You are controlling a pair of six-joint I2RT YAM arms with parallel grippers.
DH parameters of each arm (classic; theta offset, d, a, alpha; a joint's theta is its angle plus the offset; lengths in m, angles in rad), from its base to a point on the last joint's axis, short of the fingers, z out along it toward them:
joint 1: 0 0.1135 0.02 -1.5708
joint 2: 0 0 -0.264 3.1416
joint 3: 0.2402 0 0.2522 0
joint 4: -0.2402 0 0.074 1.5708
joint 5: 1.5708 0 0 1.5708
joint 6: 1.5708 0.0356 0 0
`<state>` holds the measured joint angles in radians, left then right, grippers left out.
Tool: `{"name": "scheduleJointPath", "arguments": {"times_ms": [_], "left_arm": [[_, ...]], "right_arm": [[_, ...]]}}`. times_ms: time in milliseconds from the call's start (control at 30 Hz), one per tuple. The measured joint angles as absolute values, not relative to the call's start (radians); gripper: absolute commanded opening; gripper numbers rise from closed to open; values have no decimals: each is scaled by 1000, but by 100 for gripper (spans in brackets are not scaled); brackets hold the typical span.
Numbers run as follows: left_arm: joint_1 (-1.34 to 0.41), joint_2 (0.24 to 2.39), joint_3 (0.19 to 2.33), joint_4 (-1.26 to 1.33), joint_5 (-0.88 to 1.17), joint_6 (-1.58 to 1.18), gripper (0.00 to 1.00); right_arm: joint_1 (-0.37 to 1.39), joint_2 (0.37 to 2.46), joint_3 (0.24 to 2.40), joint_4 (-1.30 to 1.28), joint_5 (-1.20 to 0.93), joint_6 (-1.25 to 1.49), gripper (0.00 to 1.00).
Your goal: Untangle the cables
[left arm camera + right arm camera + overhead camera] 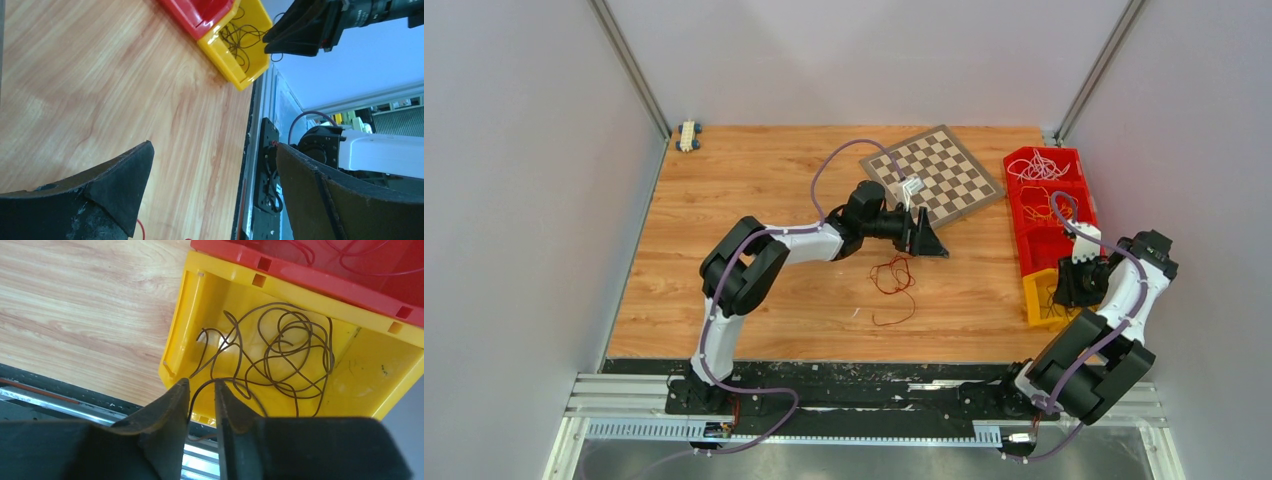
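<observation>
the right gripper (pixel 201 386) hangs over the near edge of the yellow bin (pixel 178 325), which sits at the right side of the wooden table (pixel 754 180). its jaws are parted by a narrow gap, wider than a wire, so the grip looks released rather than clenched. one strand of the dark brown cable (pixel 292 357) runs up through that gap. the rest of it lies in loose curly loops on the floor of the yellow bin, just beyond the fingertips. whether the strand touches either finger cannot be told.

the left gripper (pixel 214 147) is out over the middle of the table with its jaws spread wide and nothing between them. the red cable (pixel 894 278) lies loose on the wood just on the near side of this gripper in the top view, apart from it. only a short bit of it shows at the bottom edge of the left wrist view.

beyond the yellow bin and touching it stand red bins (pixel 1044 245) in a row along the right edge. the white cables (pixel 1039 165) lie in the farthest one and the yellow-orange cables (pixel 1034 205) in the next. a checkerboard (pixel 954 170) lies tilted on the table just left of the red bins, beyond the left gripper.
</observation>
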<state>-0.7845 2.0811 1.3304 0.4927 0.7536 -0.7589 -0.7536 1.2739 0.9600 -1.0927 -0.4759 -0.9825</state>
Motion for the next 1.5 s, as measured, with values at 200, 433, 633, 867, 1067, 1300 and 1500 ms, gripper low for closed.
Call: {"name": "scheduleJointPath", "arguments": {"times_ms": [200, 433, 633, 867, 1067, 1300, 1500], "left_arm": [[-785, 2085, 1331, 454, 752, -737, 100], [-782, 2085, 1331, 431, 755, -723, 100], [-769, 2085, 1329, 447, 778, -727, 100], [-748, 2078, 1316, 498, 834, -719, 100], [-730, 1981, 1314, 448, 887, -625, 100], [-704, 1844, 1314, 356, 925, -497, 100], [-683, 1829, 1314, 261, 946, -445, 100]], "right_arm": [[-754, 1274, 981, -1110, -462, -992, 40], [-754, 1286, 1103, -1183, -483, -991, 59], [-733, 1293, 1147, -1252, -526, -989, 57], [-708, 1308, 1172, -1322, -551, -994, 57], [-708, 1308, 1225, -1340, -543, -1021, 53], [-680, 1329, 1176, -1316, -471, -1105, 52], [-620, 1380, 1132, -1229, -424, -1131, 47]]}}
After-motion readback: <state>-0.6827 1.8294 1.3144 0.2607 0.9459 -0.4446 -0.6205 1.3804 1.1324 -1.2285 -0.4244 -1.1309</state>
